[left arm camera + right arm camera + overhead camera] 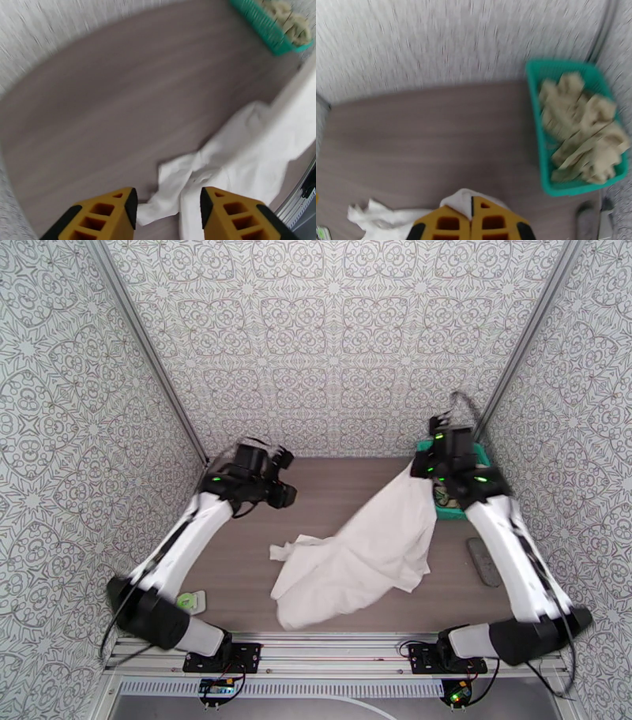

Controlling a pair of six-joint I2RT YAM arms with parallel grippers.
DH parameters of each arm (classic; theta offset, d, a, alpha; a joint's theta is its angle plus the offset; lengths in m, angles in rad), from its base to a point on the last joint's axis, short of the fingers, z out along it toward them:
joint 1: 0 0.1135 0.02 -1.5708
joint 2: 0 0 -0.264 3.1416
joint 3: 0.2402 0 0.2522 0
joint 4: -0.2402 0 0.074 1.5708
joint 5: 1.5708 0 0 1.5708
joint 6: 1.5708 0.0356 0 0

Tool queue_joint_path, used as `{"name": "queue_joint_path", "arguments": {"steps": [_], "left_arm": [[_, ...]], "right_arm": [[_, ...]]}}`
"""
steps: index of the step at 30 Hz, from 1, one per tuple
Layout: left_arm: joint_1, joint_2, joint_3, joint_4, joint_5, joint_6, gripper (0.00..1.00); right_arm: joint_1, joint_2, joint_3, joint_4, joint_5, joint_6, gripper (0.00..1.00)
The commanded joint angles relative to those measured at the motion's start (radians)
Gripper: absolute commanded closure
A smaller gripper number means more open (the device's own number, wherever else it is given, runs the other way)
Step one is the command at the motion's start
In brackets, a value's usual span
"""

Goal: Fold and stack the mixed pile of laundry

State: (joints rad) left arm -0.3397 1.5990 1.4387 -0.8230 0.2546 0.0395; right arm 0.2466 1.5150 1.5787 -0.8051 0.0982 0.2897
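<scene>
Our right pincer (471, 213) grips the white T-shirt (371, 548) by its edge, raised for spreading; our left pincer (168, 201) gapes, released.

White arms (189, 536), yellow pincer fingers (233, 215)

counter (340, 493): grey wood-grain | white T-shirt (371, 556) centre, far end lifted | teal basket (450, 514) far right | grey bar (483, 561) right | small green-white item (189, 601) near left
</scene>
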Motion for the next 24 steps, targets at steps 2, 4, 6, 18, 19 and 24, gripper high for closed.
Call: {"name": "queue_joint_path", "arguments": {"steps": [2,4,6,18,19,24], "left_arm": [[-0.038,-0.011,-0.112,0.088,0.000,-0.100,0.50],[-0.052,-0.036,-0.197,0.133,0.000,-0.141,0.46],[-0.075,-0.071,-0.284,0.178,0.004,-0.184,0.44],[-0.220,-0.351,-0.674,0.191,-0.210,-0.565,0.24],[-0.227,-0.377,-0.702,0.197,-0.209,-0.598,0.22],[-0.276,-0.421,-0.814,0.206,-0.214,-0.735,0.18]], "right_arm": [[-0.016,0.099,-0.007,0.060,-0.052,0.024,1.00],[-0.038,0.162,0.010,0.078,-0.055,0.027,1.00],[-0.067,0.246,0.056,0.083,-0.088,0.036,1.00],[-0.081,0.117,-0.137,0.034,-0.024,0.061,0.40],[-0.081,0.073,-0.202,0.041,-0.031,0.068,0.39],[-0.081,-0.120,-0.516,0.046,-0.075,0.106,0.34]]}}
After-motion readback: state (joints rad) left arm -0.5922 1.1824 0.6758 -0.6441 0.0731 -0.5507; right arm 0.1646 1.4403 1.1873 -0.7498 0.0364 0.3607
